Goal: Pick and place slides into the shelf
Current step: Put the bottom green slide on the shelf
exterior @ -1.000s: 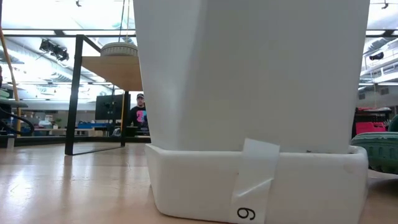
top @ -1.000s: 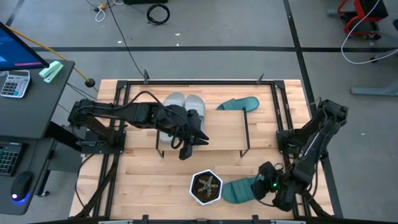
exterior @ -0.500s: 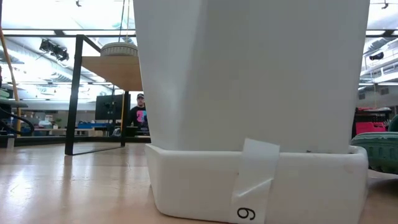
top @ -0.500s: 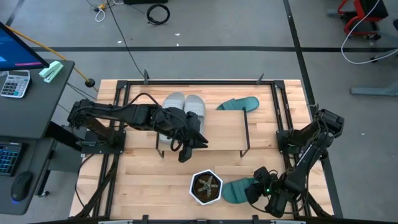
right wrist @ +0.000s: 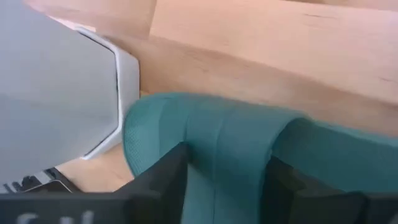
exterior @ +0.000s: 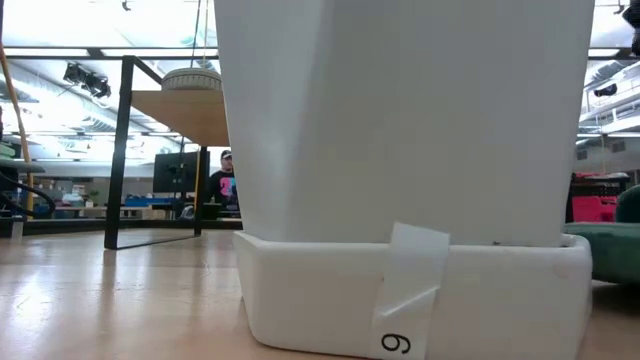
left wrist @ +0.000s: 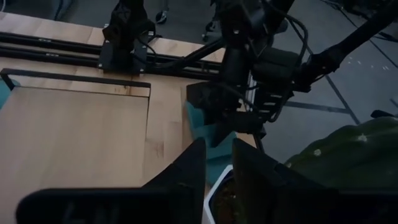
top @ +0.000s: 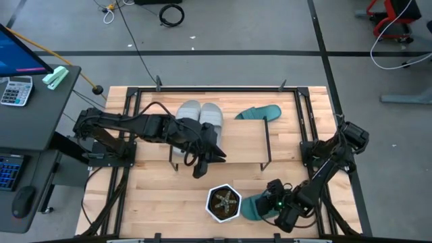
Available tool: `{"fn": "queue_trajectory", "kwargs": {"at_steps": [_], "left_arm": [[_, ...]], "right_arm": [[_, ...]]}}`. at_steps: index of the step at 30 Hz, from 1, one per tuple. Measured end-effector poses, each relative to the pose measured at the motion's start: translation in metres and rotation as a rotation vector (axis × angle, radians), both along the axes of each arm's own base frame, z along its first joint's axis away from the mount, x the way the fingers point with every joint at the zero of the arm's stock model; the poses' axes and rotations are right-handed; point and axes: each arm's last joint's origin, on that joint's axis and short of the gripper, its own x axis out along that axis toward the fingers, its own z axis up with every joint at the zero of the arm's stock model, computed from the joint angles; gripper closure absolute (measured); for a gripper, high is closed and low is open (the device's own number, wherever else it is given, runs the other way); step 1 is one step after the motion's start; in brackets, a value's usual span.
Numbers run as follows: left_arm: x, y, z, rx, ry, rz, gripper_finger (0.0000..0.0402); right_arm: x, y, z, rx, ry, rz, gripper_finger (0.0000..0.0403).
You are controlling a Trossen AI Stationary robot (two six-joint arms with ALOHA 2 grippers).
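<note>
A teal slide (top: 251, 206) lies sole-down by the table's near edge, beside the hexagonal potted plant (top: 223, 202). My right gripper (top: 271, 202) is open and low over it. In the right wrist view its fingers (right wrist: 168, 180) stand on either side of the wide strap (right wrist: 227, 140). The second teal slide (top: 260, 112) lies at the far side of the shelf (top: 236, 142), and two grey slides lie on the shelf's left end. My left gripper (top: 206, 160) hovers over the shelf's near left part, open by a narrow gap (left wrist: 219, 146), holding nothing. My right gripper comes at the near teal slide steeply down from the table's right, its open fingers across the strap (right wrist: 227, 140). I cannot tell whether the fingers touch the strap. The slide rests on the table.
The white pot (exterior: 400, 150) fills the low view, with the teal slide (exterior: 605, 255) at its right. Black frame rails run along the table's edges. A desk with a calculator (top: 15, 91) stands left of the table. A person shows far off in the room.
My right gripper has moved along the near edge toward the table's left, from beside the teal slide's end to over the slide, closer to the potted plant.
</note>
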Motion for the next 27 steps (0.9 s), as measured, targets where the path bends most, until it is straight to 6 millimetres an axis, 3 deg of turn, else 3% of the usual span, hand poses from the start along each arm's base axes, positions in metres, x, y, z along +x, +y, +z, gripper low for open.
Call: {"fn": "queue_trajectory", "kwargs": {"at_steps": [8, 18, 27], "left_arm": [[0.0, 0.0, 0.001, 0.005, -0.008, -0.004, 0.032], [0.0, 0.0, 0.001, -0.004, -0.008, 0.002, 0.0319], [0.001, 0.0, 0.002, -0.007, -0.017, 0.002, 0.0325]], "right_arm": [[0.0, -0.005, -0.004, -0.032, 0.01, 0.012, 0.0386], [-0.007, -0.001, -0.003, -0.028, 0.023, 0.049, 0.0393], [-0.03, -0.014, 0.032, -0.032, 0.03, 0.072, 0.0393]]}}
